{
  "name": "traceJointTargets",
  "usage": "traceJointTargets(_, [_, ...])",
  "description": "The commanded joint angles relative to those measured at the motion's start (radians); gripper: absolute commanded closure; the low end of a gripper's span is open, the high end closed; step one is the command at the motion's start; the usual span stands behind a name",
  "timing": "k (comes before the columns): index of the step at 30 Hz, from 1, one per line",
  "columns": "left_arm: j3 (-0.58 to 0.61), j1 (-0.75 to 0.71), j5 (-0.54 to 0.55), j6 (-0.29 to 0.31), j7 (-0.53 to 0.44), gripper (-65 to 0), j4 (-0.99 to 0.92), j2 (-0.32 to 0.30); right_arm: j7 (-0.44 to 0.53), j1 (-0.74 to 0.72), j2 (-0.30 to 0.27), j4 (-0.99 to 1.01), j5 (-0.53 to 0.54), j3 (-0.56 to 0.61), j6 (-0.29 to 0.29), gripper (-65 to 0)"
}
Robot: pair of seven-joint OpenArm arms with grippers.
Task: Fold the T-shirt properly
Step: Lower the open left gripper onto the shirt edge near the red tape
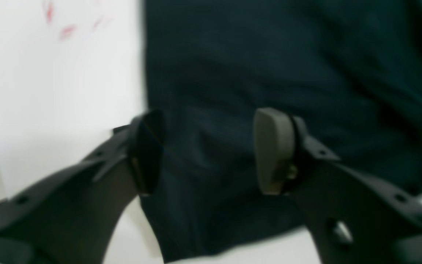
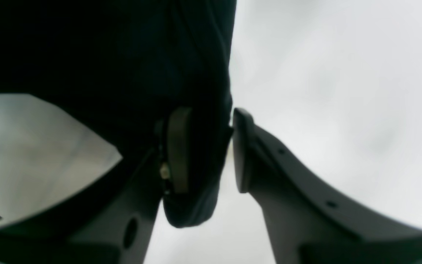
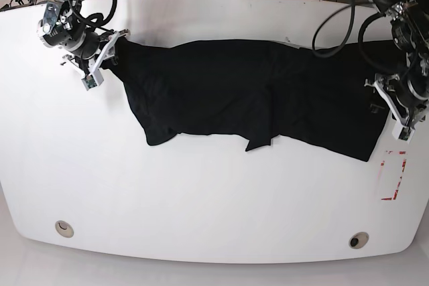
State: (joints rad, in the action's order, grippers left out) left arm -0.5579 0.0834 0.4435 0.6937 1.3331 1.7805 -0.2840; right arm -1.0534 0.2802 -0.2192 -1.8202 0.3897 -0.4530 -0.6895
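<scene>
On the white table [image 3: 201, 205] the shirt [image 3: 255, 92] lies stretched across the upper frame, left gripper [image 1: 211, 154] parted over its edge, right gripper [image 2: 205, 150] loosely straddling a fold, seemingly to flatten it for folding.

The base view looks down from high over the whole table [image 3: 201, 199], taking in both arms. Each wrist view sits close behind its own gripper, left [image 1: 211, 150] and right [image 2: 205, 150], facing past the jaws onto the shirt [image 3: 255, 92] edge and table. All three share the shirt.
</scene>
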Motion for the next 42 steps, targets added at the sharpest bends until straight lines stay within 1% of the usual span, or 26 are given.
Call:
traceJointTargets(1, [-0.008, 0.043, 0.027, 0.004, -0.038, -43.0, -0.043, -0.003, 0.018, -0.007, -0.014, -0.023, 0.011, -0.006, -0.009, -16.6])
traceJointTargets(3, [-0.011, 0.073, 0.020, 0.004, -0.045, -45.8, -0.092, 0.003, 0.017, -0.008, -0.014, -0.022, 0.011, -0.008, -0.009, -16.5])
traceJointTargets(5, [-0.007, 0.161, -0.001, 0.004, -0.060, -52.7, -0.228, 0.027, 0.020, -0.009, -0.013, -0.013, 0.010, -0.001, -0.009, -15.2])
traceJointTargets(9, [-0.013, 0.219, -0.031, 0.004, -0.075, -55.4, -0.325, 0.041, 0.022, -0.012, -0.013, -0.011, 0.010, -0.003, -0.009, -15.1])
traceJointTargets(13, [-0.013, 0.253, -0.053, 0.004, -0.087, -55.6, -0.378, 0.051, 0.020, -0.011, -0.012, -0.012, 0.012, 0.001, -0.009, -14.8])
traceJointTargets(15, [-0.005, 0.268, -0.065, 0.004, -0.087, -56.5, -0.394, 0.071, 0.018, -0.009, -0.009, -0.006, 0.009, -0.001, -0.009, -14.7])
traceJointTargets(23, [-0.001, 0.288, -0.097, 0.004, -0.111, -56.0, -0.427, 0.080, 0.016, -0.013, -0.007, 0.000, 0.008, 0.006, -0.009, -14.5])
traceJointTargets(31, [0.009, 0.319, -0.124, 0.004, -0.176, -50.7, -0.538, 0.054, 0.016, -0.034, -0.007, 0.034, 0.013, -0.004, -0.009, -14.9])
traceJointTargets(42, [-0.007, 0.370, -0.125, 0.004, -0.199, -48.5, -0.630, 0.061, 0.012, -0.061, -0.006, 0.063, 0.005, -0.003, -0.009, -14.4])
